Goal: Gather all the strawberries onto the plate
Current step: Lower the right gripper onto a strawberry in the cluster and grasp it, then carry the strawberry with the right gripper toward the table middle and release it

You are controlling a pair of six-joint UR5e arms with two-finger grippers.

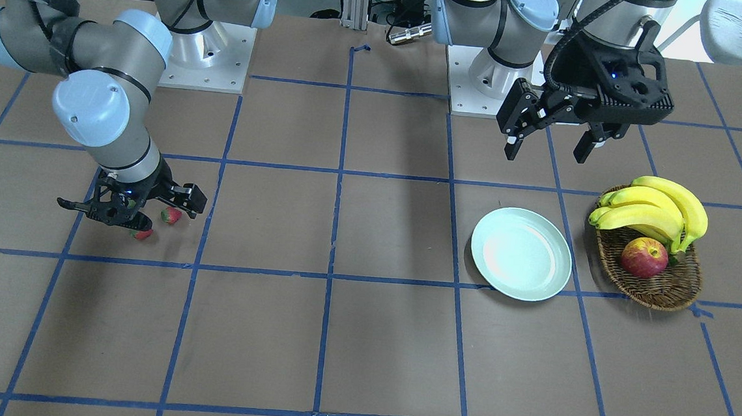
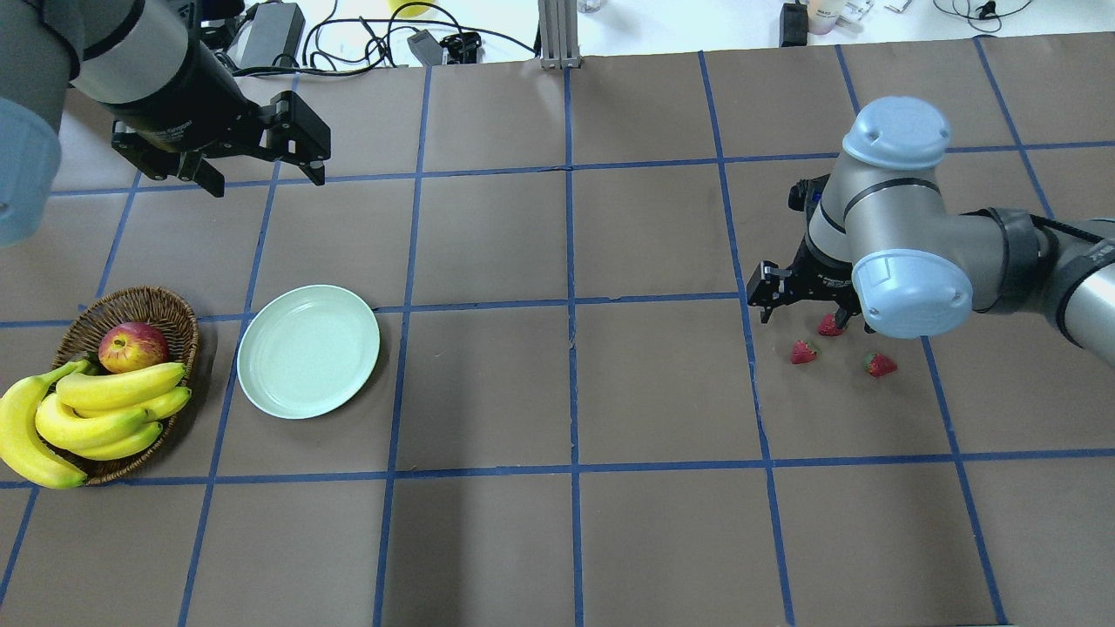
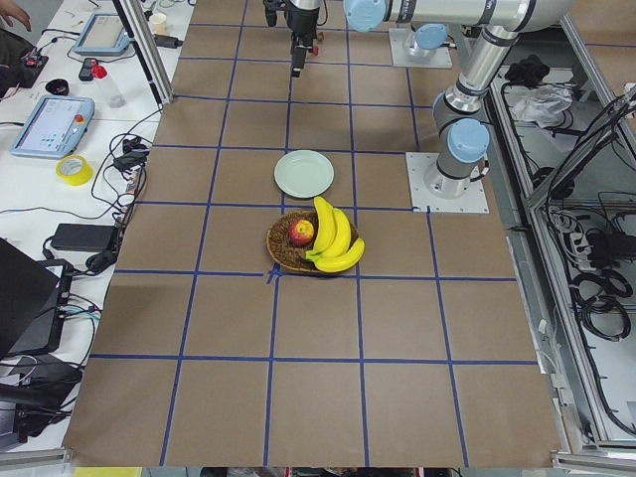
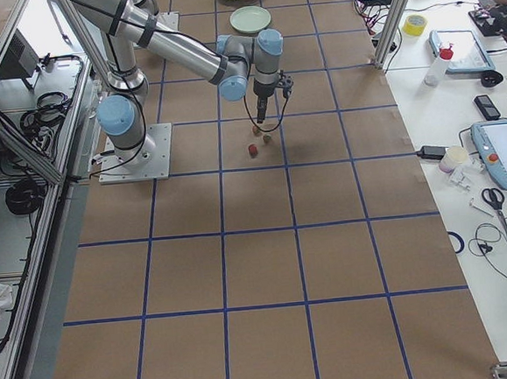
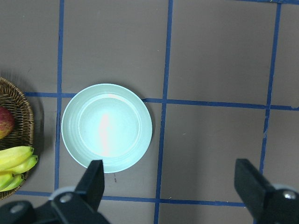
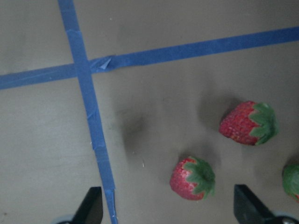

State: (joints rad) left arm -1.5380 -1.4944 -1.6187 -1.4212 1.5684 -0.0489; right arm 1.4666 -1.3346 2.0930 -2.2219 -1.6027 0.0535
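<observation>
Brown matte table (image 2: 523, 392), gridded with blue tape (image 2: 571, 305): you see three dimpled strawberries (image 6: 192, 178) beneath the spread-jawed right gripper (image 6: 168, 205), well apart from the smooth round mint plate (image 2: 308, 351) under the left gripper (image 5: 172, 186), also spread. Its wrist lettering (image 2: 167, 131) is unreadable.

Bright, even light falls from above on the brown tabletop (image 2: 662, 392), leaving only soft, wide-edged shadows. The plate (image 5: 106, 128) carries a pale streak of glare in the left wrist view (its centre nearly white). The right wrist view is close and slightly soft; the strawberries (image 6: 192, 178) throw faint, smudged shadows. The overhead view's far bright strip is washed out.
</observation>
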